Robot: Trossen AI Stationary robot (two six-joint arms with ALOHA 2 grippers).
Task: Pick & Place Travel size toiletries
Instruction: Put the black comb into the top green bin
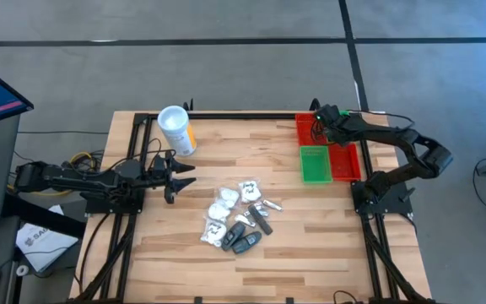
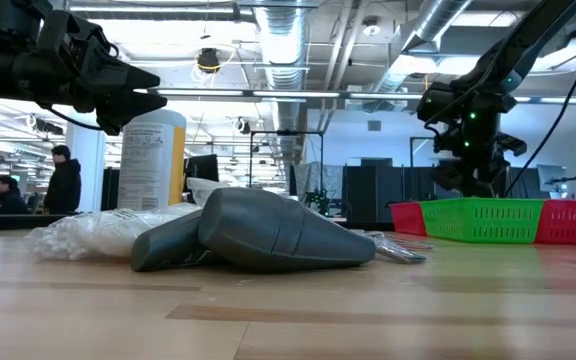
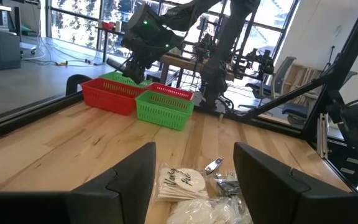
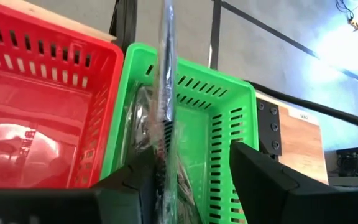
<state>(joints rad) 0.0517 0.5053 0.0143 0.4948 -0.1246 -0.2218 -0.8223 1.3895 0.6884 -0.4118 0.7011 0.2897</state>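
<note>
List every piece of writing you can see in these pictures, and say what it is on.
Round white packet: handwritten script, not clearly readable.
White canister: printed label, too small to read.
Plate on the black frame bracket: short marking, too blurred to read.
Nothing else legible.

Little is proving readable. The round white clear-wrapped packet [image 3: 180, 182] lying nearest the heap of travel toiletries is showing looping black handwriting, too small to make out. The white cylindrical canister [image 2: 151, 160] behind that heap is carrying unreadable fine print.
</note>
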